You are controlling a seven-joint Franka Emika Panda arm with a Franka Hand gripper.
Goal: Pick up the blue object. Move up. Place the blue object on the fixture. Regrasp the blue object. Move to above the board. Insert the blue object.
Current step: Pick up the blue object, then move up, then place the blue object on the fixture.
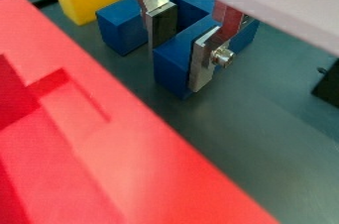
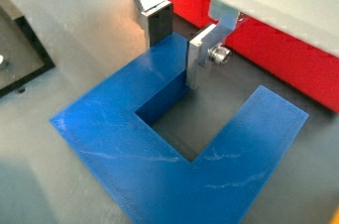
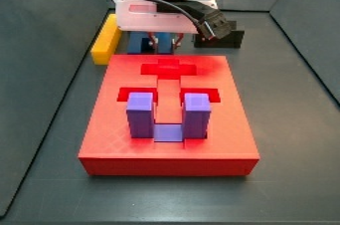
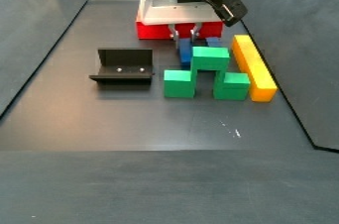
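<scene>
— What's the biggest thing down there?

— The board, a red slab in the middle of the floor. In a side view a purple U-shaped block sits in one of its recesses, prongs up, and a cross-shaped recess beyond it is open. The board's edge also shows in a wrist view.

— And next in size?

— A yellow bar lying along the right of the cluster in a side view. It shows again at the board's far left corner, just beside the blue object. Then a green block, stepped, touching the bar's left side. Left of that, well apart, stands the fixture, open-topped with nothing in it.

— Where's the blue object?

— On the floor at the board's far end, under the arm. In a wrist view the blue object lies with its two prongs and base bar plain to see; in a side view only a sliver shows behind the green block.

— The gripper?

— The gripper is down over one prong. Its fingers are apart, one plate on each side of that prong, gripping it.

— Room around it?

— Tight: board on one side, yellow bar on the other. Open grey floor lies near and left of the fixture.
</scene>
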